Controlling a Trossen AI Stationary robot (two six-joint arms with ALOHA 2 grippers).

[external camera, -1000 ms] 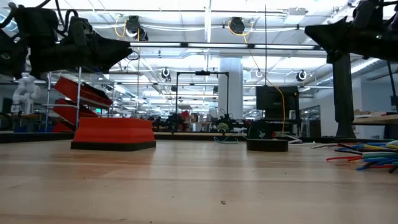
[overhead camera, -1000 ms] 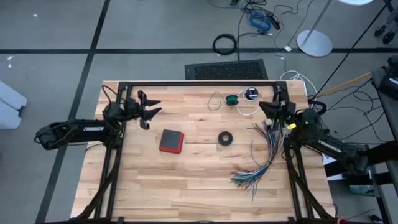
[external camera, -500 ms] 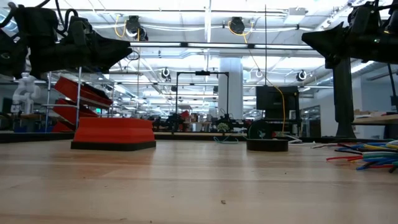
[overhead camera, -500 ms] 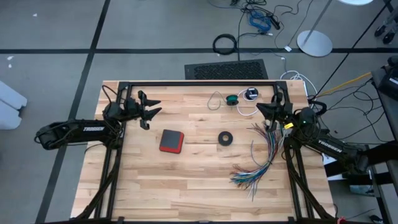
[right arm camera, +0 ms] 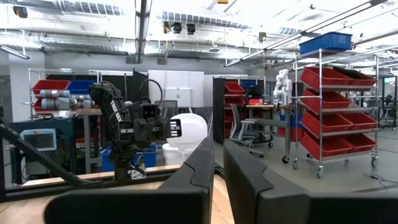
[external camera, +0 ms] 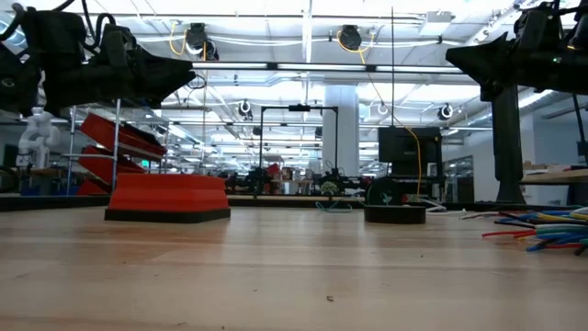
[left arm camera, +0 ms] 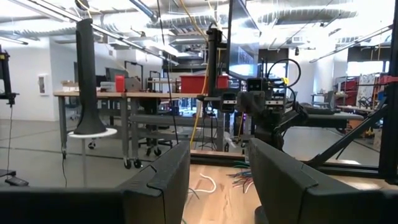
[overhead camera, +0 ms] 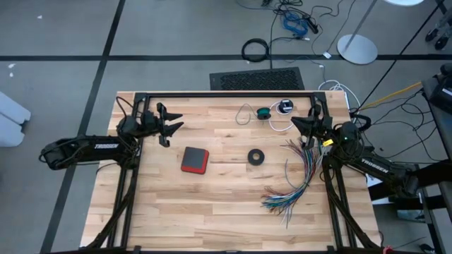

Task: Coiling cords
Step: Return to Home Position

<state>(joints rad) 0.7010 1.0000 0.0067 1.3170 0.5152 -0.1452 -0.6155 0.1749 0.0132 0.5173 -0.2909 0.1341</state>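
Both cords lie at the bench's far edge: the teal cord (overhead camera: 262, 112) bunched small, the white cord (overhead camera: 280, 125) looping from its round black-and-white piece (overhead camera: 285, 106). My right gripper (overhead camera: 299, 124), jaws nearly pressed together, hovers beside them; left gripper (overhead camera: 171, 121), jaws spread, waits far off. Thin, limp cord could slip or snag the multicoloured wires (overhead camera: 296, 176) nearby.

The left arm (overhead camera: 95, 147) has white letters on its dark side, and they say TROSSEN. The right arm (overhead camera: 374, 166) has white letters too, and they look like the same word, but they are too small for me to read for sure. I can't find any other words, numbers or signs to read, not on the things on the bench and not in the room behind it
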